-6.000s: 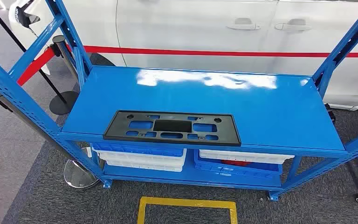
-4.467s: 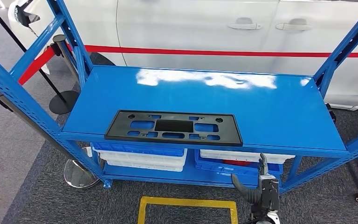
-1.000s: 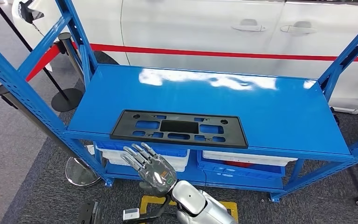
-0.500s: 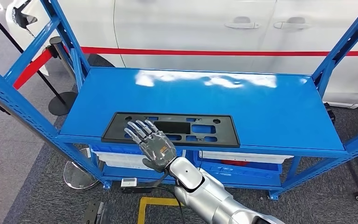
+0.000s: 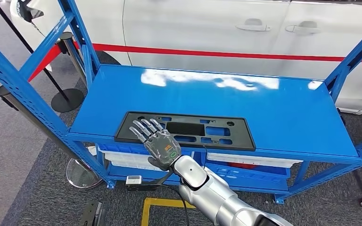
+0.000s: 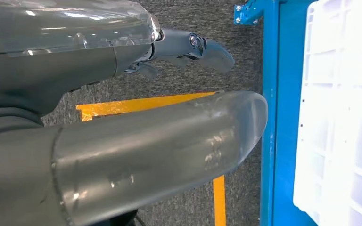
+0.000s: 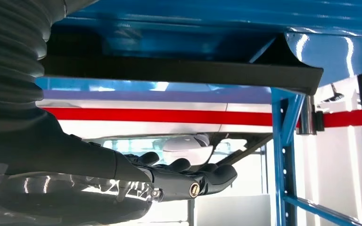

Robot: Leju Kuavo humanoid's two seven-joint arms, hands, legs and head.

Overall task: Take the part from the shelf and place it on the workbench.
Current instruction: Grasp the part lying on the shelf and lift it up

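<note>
My right hand (image 5: 156, 141), fingers spread and holding nothing, hovers over the left end of the black part (image 5: 185, 130), which lies flat at the front edge of the blue shelf (image 5: 273, 113); grasp, lift and carry all remain

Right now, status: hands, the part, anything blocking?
Right hand open, fingers spread over the black part's left end, no grip. Left hand open, in front of the shelf. Part flat at the shelf's front edge. Nothing blocking.
</note>
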